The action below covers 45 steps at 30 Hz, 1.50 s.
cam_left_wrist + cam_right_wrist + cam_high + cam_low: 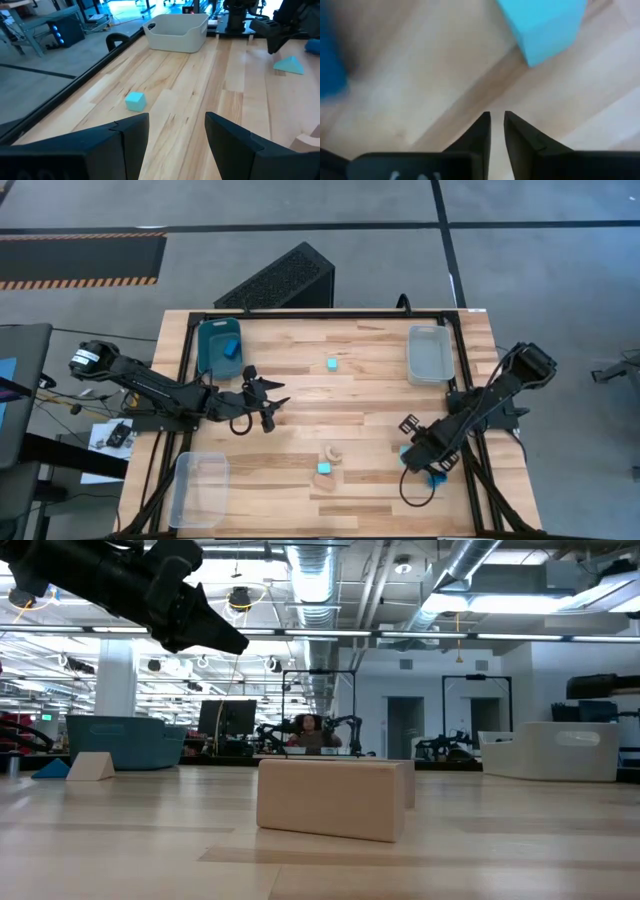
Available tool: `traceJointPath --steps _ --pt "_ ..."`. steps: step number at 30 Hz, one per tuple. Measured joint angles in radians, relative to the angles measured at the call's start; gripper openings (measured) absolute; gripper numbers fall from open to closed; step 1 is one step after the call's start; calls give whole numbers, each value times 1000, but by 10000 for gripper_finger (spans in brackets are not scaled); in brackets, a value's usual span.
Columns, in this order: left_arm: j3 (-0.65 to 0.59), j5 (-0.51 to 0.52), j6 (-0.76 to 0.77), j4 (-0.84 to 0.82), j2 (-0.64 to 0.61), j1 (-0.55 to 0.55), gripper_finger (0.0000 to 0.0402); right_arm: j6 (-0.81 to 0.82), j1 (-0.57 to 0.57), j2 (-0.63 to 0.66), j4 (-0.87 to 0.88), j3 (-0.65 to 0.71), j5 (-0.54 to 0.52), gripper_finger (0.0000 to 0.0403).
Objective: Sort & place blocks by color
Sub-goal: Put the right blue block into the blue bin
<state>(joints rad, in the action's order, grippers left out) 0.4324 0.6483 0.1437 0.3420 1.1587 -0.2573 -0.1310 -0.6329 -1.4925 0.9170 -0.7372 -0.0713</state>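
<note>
Two dark jointed arms, black looping cables, left arm (pixel 150 385) with possibly a white round label

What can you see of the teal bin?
The teal bin is a rectangular, open-topped tub that looks like opaque plastic. It sits upright at the table's far left corner, long side running along the left edge. Inside lies a single blue block. In the low view it shows at far left behind a tan wedge. No gripper touches it; the left gripper hangs nearby, jaws open, over bare wood.
</note>
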Motion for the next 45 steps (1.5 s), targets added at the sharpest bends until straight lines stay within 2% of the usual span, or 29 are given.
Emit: traceJointPath --steps 4,7,10,14,17,20,24,30,34,37,40,45 --pt "0 0 11 1 0 0 185 80 22 10 22 -8 -22 53" --pt "0 0 27 1 0 0 185 259 50 31 121 -51 -26 47" --pt "0 17 32 3 0 0 185 587 79 65 217 -109 16 46" --pt "0 22 35 12 0 0 185 1096 90 106 209 -135 119 46" --pt "0 22 35 12 0 0 185 1299 44 108 154 -122 243 55" --pt "0 22 21 11 0 0 185 1421 -33 77 84 -111 331 81" --pt "0 22 -37 18 0 1 185 1574 -107 26 17 -109 411 143" --pt "0 -18 -141 108 0 52 185 1702 -170 12 -169 -109 409 266" --pt "0 -72 -152 119 0 107 185 1783 -212 5 -202 -110 349 324" --pt "0 -94 -131 119 0 145 185 1857 -249 -23 -149 -108 353 350" --pt "0 -105 -109 115 4 174 185 1901 -277 -50 -136 -109 399 361" --pt "0 -119 -88 120 50 192 185 1887 -290 -92 -262 -102 413 360"
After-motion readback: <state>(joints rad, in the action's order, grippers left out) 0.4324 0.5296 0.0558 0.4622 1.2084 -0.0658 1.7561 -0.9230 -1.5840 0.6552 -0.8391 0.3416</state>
